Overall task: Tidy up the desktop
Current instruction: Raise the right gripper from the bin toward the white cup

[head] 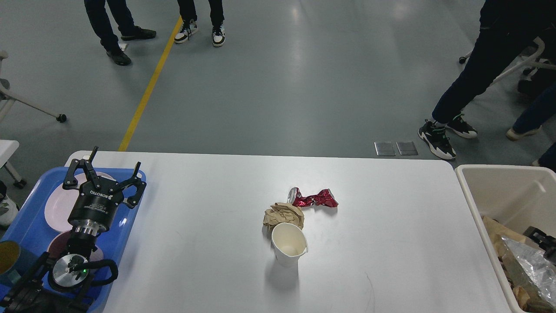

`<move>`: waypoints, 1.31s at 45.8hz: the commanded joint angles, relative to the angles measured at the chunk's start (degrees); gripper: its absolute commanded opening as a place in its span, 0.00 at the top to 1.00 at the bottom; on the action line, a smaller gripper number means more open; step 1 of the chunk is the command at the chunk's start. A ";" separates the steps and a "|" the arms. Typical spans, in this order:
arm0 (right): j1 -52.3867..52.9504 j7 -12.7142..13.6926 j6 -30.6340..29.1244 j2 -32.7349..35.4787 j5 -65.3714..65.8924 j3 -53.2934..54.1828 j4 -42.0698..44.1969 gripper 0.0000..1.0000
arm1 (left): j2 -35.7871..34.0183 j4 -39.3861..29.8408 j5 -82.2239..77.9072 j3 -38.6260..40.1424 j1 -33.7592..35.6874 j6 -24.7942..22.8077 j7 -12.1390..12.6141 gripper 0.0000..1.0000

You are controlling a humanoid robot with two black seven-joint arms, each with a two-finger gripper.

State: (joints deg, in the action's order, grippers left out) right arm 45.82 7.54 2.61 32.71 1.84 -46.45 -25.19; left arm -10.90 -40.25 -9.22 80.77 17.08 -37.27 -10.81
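Left gripper (105, 173) hangs open over the blue tray (30, 204) holding plates (58, 206); the right gripper's state is unclear, above the beige bin (499, 191) of crumpled trash (527, 265). An empty cup (289, 243) stands mid-desktop (208, 226).

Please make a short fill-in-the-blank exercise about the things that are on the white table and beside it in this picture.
1. The paper cup stands ___ on the desktop.
2. The crushed can is ___ in colour.
3. The left gripper hovers over the ___ tray.
4. The crumpled brown paper lies between the cup and the ___.

Missing words: upright; red; blue; can
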 commanded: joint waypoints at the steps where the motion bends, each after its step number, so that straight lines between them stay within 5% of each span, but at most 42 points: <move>1: 11.98 2.13 -4.70 3.15 0.80 -6.70 -8.36 0.00 | 0.00 0.00 0.08 0.00 -0.03 0.00 0.09 0.04; 14: 50.92 2.22 -23.42 -1.76 0.45 -27.72 -35.17 0.00 | 0.00 0.00 0.08 0.00 -0.03 0.00 0.09 0.04; 27: 75.55 2.13 -45.84 -14.95 -0.08 -29.49 -45.99 0.00 | 0.00 0.00 0.08 0.00 -0.03 0.00 0.00 0.04; 46: 98.85 2.04 -45.94 -19.61 -6.32 -25.18 -71.30 0.00 | 0.00 0.00 0.08 0.00 -0.03 0.00 0.00 0.04; 60: 99.29 2.04 -43.21 -19.70 -6.67 -25.00 -72.63 0.00 | 0.00 0.00 0.08 0.00 -0.03 0.00 0.09 0.04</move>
State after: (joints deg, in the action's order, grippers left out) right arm 145.17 9.58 -40.59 12.91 -4.92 -71.22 -97.92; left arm -10.90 -40.25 -9.16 80.77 17.05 -37.27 -10.81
